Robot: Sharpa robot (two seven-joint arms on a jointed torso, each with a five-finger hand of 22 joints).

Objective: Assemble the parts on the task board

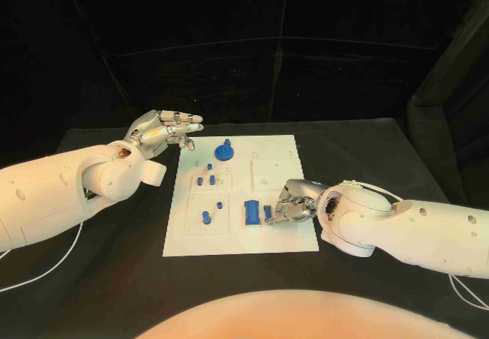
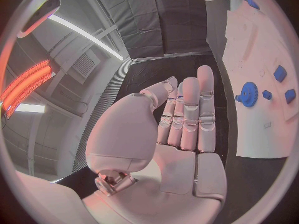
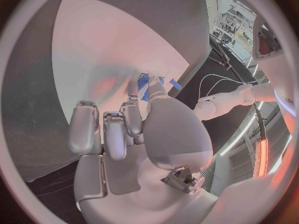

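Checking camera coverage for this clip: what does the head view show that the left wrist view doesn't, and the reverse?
Head view alone: the whole right hand over the task board, a small blue part beside the tall blue block, plus the blue pegs nearer the left arm.

Left wrist view alone: the left hand's palm side, fingers straight and together, holding nothing.

Both: the left hand, part of the right hand, the white board and the blue gear.
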